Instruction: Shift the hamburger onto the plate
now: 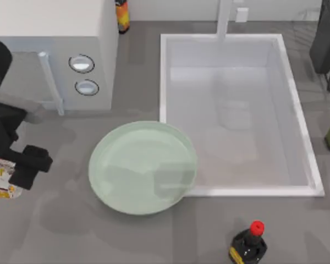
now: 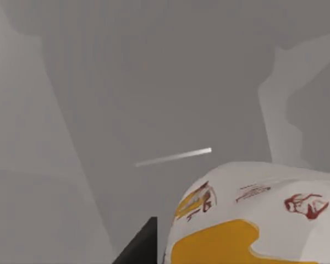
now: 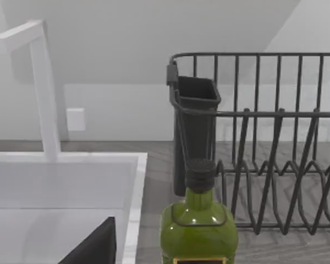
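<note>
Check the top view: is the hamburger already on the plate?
No. The hamburger sits at the table's left edge under the left end effector, apart from the bare plate.

Counter (image 1: pixel 71 220) toward plate (image 1: pixel 143 166) seemingly open.

white sink (image 1: pixel 302 121), dark red-capped bottle (image 1: pixel 248 245), green bottle (image 3: pixel 198 220), black dish rack (image 3: pixel 275 143).

Mint-green plate (image 1: pixel 143 168) — white, yellow-marked hamburger (image 2: pixel 253 220).
</note>
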{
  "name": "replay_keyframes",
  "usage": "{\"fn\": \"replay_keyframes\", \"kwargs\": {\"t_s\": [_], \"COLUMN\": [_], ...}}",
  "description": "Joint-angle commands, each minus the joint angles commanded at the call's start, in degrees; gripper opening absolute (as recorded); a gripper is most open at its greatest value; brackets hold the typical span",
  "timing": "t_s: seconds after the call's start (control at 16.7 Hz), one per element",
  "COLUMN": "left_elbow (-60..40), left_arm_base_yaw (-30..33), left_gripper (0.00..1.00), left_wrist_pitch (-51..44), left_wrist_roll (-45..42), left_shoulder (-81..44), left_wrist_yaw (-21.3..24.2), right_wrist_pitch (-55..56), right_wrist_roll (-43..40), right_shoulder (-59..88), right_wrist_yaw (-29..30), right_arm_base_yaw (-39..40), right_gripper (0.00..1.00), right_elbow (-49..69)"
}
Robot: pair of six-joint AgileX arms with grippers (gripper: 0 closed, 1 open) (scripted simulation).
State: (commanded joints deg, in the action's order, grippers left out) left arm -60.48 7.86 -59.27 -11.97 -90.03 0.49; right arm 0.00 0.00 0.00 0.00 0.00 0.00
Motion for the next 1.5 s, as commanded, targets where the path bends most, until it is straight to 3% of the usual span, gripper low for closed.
{"fn": "replay_keyframes", "kwargs": {"t_s": [0.48,0.72,1.02,1.5], "left_elbow": [-2.3,-6.7,-15.8,-29.5], "left_arm_base_yaw": [0.2,3.2,9.0,18.9], "left_gripper": [0.0,0.0,0.0,0.0], "left_wrist_pitch": [-2.9,-4.5,-8.3,-14.5], "left_wrist_roll": [0.5,8.5,31.0,83.1], "left_shoulder": [1.4,-2.4,-11.2,-26.0], "left_wrist_yaw": [-0.1,-0.3,-0.8,-1.3], "right_wrist_pitch": [0.0,0.0,0.0,0.0], "right_wrist_roll": [0.0,0.0,0.0,0.0], "right_shoulder": [0.0,0.0,0.0,0.0], "right_wrist_yaw": [0.0,0.0,0.0,0.0], "right_arm_base_yaw": [0.0,0.0,0.0,0.0], "right_gripper": [1.0,1.0,1.0,1.0], "right_elbow": [0.0,0.0,0.0,0.0]}}
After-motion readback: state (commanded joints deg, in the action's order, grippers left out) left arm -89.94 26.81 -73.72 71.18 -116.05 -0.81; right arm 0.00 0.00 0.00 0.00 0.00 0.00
